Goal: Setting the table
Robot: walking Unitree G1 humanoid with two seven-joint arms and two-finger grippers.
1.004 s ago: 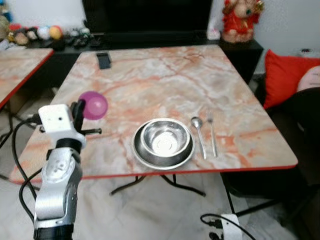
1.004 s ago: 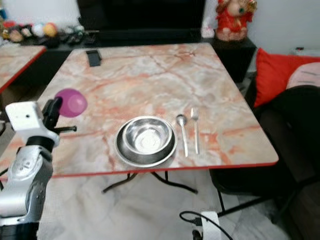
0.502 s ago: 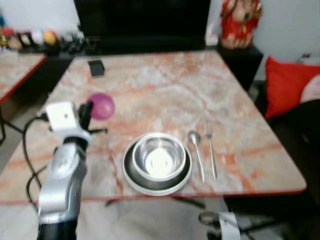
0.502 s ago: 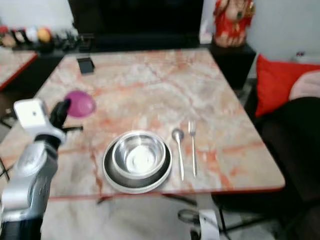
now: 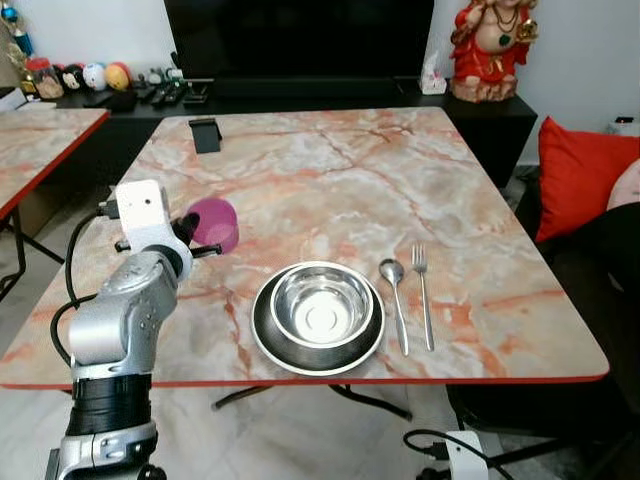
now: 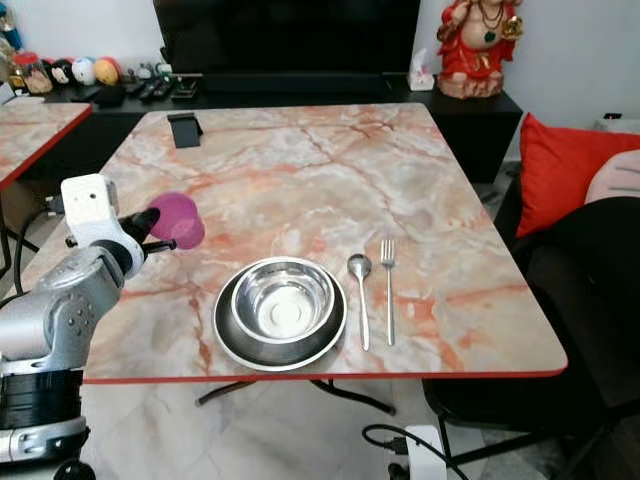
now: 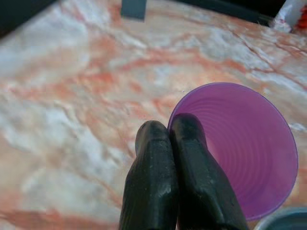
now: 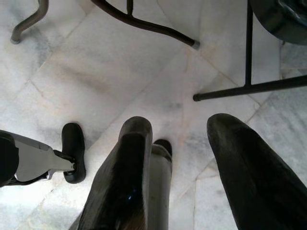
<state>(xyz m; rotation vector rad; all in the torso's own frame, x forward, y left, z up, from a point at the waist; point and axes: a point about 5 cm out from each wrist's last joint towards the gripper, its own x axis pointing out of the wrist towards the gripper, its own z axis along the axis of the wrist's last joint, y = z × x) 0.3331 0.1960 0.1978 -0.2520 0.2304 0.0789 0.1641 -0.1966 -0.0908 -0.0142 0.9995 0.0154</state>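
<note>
Purple cup [image 5: 213, 223] is pinched by its rim in the left gripper [image 7: 171, 125], 1 finger inside and 1 outside, tipped on its side above the marble table [image 5: 330, 170], left of the steel bowl [image 5: 321, 306] on its plate [image 5: 266, 335]. Spoon [image 5: 394, 290] and fork [image 5: 423, 292] lie right of the plate. Right gripper [image 8: 180, 139] hangs over the floor, fingers spread and holding nothing.

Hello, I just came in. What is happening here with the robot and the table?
The robot is setting a marble table. Its left gripper pinches the rim of a purple cup and holds it tilted above the table's left side. A steel bowl already sits in a plate near the front edge, with a spoon and a fork lying side by side to its right. The right gripper hangs open over the floor.
</note>
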